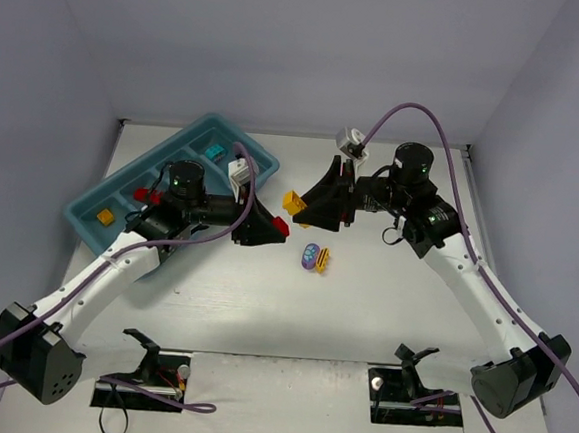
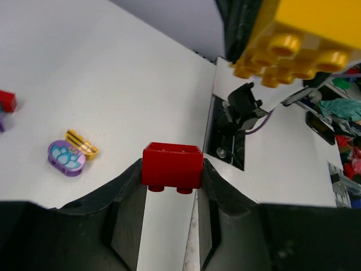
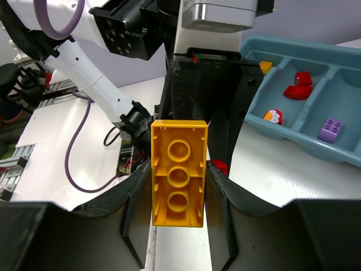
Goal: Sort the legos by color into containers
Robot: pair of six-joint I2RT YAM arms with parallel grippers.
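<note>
My left gripper (image 1: 278,228) is shut on a small red lego (image 1: 282,227), held between the fingertips above the table in the left wrist view (image 2: 172,165). My right gripper (image 1: 299,208) is shut on a long orange-yellow lego (image 1: 292,202), seen hollow side up in the right wrist view (image 3: 179,172). The two grippers are close together, tip to tip, right of the teal-blue tray (image 1: 138,162). The tray's compartments hold a yellow piece (image 1: 104,218), red pieces (image 1: 146,195) and a teal piece (image 1: 214,153). The right wrist view also shows a purple brick (image 3: 330,129) in the tray (image 3: 316,47).
A purple oval piece (image 1: 310,257) and a small yellow piece (image 1: 323,261) lie side by side on the white table just in front of the grippers. Another red brick (image 2: 7,101) shows at the left edge of the left wrist view. Walls close in three sides.
</note>
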